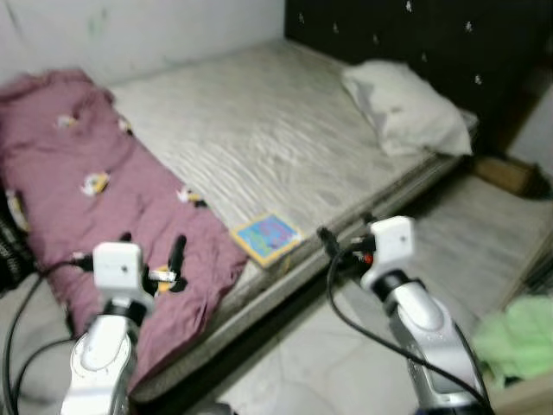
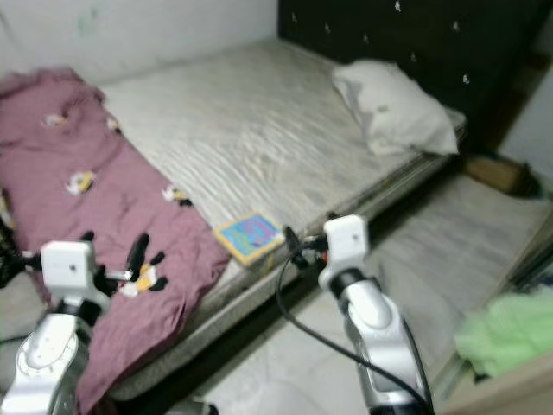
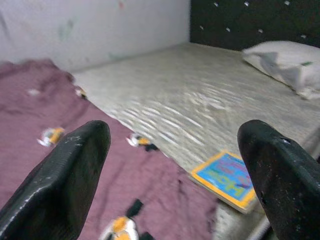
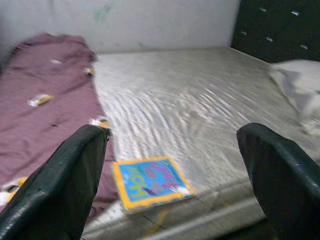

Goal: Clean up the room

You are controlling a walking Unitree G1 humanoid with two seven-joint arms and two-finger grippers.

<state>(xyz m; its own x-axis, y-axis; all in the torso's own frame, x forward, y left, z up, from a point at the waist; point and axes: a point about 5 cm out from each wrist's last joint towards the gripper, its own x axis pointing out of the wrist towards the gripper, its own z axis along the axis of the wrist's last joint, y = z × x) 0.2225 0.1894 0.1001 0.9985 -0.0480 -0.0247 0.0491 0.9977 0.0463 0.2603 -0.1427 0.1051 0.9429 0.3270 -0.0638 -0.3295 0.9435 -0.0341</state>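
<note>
A blue book with a yellow border (image 1: 266,238) lies flat at the near edge of the bare grey mattress (image 1: 259,130). A maroon blanket with small penguin prints (image 1: 86,190) is spread crumpled over the mattress's left part and hangs over its edge. My left gripper (image 1: 154,251) is open above the blanket's near end, holding nothing. My right gripper (image 1: 346,232) is open just right of the book, by the bed's edge. In the right wrist view the book (image 4: 150,182) lies a little ahead, between the wide-apart fingers (image 4: 75,185).
A white pillow (image 1: 402,108) lies against the dark tufted headboard (image 1: 415,35). A brown box (image 1: 505,173) sits on the floor right of the bed. A green cloth (image 1: 518,337) lies on a wooden surface at the near right. Pale tiled floor (image 1: 302,363) runs along the bed.
</note>
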